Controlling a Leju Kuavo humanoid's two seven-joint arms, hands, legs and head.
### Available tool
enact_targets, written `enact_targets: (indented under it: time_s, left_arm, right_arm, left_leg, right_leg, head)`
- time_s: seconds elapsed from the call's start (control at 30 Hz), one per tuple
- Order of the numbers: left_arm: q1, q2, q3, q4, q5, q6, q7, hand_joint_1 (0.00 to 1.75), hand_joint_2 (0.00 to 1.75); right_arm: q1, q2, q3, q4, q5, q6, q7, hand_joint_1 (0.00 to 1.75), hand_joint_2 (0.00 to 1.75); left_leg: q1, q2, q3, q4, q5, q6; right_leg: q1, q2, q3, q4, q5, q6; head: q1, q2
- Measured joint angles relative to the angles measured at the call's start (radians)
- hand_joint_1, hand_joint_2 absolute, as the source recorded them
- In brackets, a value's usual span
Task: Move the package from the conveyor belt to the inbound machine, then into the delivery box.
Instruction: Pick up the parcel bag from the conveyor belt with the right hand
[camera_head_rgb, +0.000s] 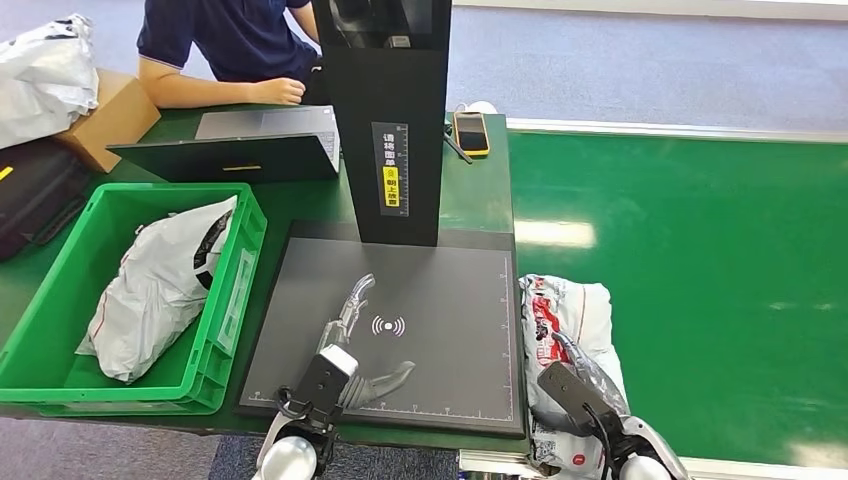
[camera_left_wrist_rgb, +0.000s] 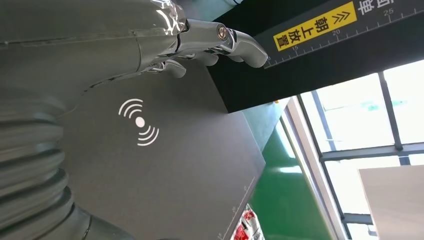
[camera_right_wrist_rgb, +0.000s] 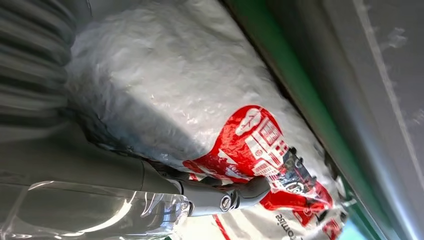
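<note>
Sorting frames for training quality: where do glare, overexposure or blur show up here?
Head view: sharp, with a ceiling-light glare patch on the conveyor belt. Left wrist view: windows blown out white beyond the inbound machine. Right wrist view: right hand fairly crisp on the package, edges soft.

left hand (camera_head_rgb: 352, 345) spread open, right hand (camera_head_rgb: 585, 385) curled

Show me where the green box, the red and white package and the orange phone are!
green box (camera_head_rgb: 40, 262), head view, on its left rim.
red and white package (camera_head_rgb: 570, 310), head view, on its white top.
orange phone (camera_head_rgb: 470, 131), head view, on its screen.
</note>
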Motion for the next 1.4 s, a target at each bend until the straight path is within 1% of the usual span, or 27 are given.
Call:
enact_targets:
  time_s: [0.13,0.2,0.4,0.47,0.5,0.6,0.63,0.77,0.97,1.2,1.4]
  left_arm:
    - [-0.008,0.000,-0.007,0.001,0.001,-0.009,0.003,0.00,1.75]
    - [-0.011,0.000,-0.009,0.002,0.002,-0.012,0.004,0.00,1.75]
    - [-0.017,0.000,-0.012,0.005,0.000,-0.025,0.016,0.00,1.75]
    - [-0.018,0.000,-0.012,0.004,-0.006,-0.034,0.022,0.00,1.75]
    - [-0.018,0.000,-0.012,0.004,-0.009,-0.037,0.024,0.00,1.75]
    - [-0.018,0.000,-0.011,0.004,-0.014,-0.043,0.026,0.00,1.75]
    - [-0.018,0.000,-0.011,0.004,-0.014,-0.045,0.027,0.00,1.75]
    - [-0.018,0.000,-0.011,0.004,-0.015,-0.049,0.028,0.00,1.75]
    - [-0.017,0.000,-0.011,0.004,-0.015,-0.049,0.028,0.00,1.75]
    - [-0.017,0.000,-0.011,0.003,-0.015,-0.049,0.028,0.00,1.75]
    - [-0.012,0.000,-0.010,-0.001,-0.015,-0.048,0.029,0.00,1.75]
  right_arm:
    - [-0.023,-0.043,0.025,0.016,0.029,0.033,0.019,0.00,1.75]
    - [-0.035,-0.064,0.044,0.022,0.064,0.051,0.039,0.00,1.75]
    - [-0.079,-0.123,0.135,0.033,0.305,0.061,0.180,0.00,1.75]
    - [-0.081,-0.139,0.149,0.028,0.336,0.075,0.203,0.00,1.75]
    - [-0.079,-0.150,0.152,0.021,0.340,0.084,0.210,0.03,1.75]
    - [-0.065,-0.190,0.154,-0.008,0.340,0.110,0.218,1.34,1.75]
    - [-0.059,-0.202,0.153,-0.018,0.339,0.116,0.219,1.75,1.75]
    - [-0.037,-0.238,0.146,-0.056,0.336,0.127,0.219,1.75,1.75]
    - [-0.021,-0.254,0.130,-0.090,0.330,0.132,0.221,1.75,1.75]
    - [-0.009,-0.258,0.118,-0.106,0.326,0.131,0.218,1.75,1.75]
    - [0.006,-0.241,0.088,-0.110,0.335,0.067,0.178,1.75,1.75]
  left_leg:
    - [0.000,0.000,0.000,0.000,0.000,0.000]
    - [0.000,0.000,0.000,0.000,0.000,0.000]
    - [0.000,0.000,0.001,0.001,0.000,0.000]
    - [0.000,0.000,0.002,0.001,0.000,0.000]
    - [0.000,-0.001,0.002,0.001,0.000,0.000]
    - [0.000,-0.001,0.002,0.002,0.000,0.001]
    - [0.000,-0.001,0.002,0.002,0.000,0.001]
    - [0.000,-0.001,0.001,0.003,-0.001,0.001]
    - [0.000,-0.001,0.002,0.003,-0.001,0.001]
    - [0.000,-0.001,0.001,0.003,-0.001,0.001]
    - [0.000,-0.001,0.000,0.003,-0.001,0.001]
  right_leg:
    - [0.000,0.000,0.000,0.000,0.000,0.000]
    - [0.000,0.000,0.000,0.000,0.000,0.000]
    - [0.000,0.000,0.002,0.000,0.000,0.000]
    - [0.000,0.000,0.002,0.000,0.000,0.001]
    - [0.000,-0.001,0.003,0.000,0.000,0.001]
    - [0.000,-0.001,0.003,0.000,0.000,0.001]
    - [0.000,-0.001,0.003,0.000,0.000,0.001]
    - [0.000,-0.001,0.003,0.000,0.000,0.001]
    - [0.000,-0.001,0.003,-0.001,0.000,0.001]
    - [0.000,-0.001,0.003,0.000,0.000,0.001]
    - [0.000,-0.001,0.003,0.000,0.000,0.001]
  head:
    - [0.000,0.000]
    - [0.000,0.000]
    - [0.000,0.000]
    - [0.000,0.000]
    - [0.000,0.000]
    - [0.000,0.000]
    - [0.000,0.000]
    - [0.000,0.000]
    - [0.000,0.000]
    - [0.000,0.000]
    - [0.000,0.000]
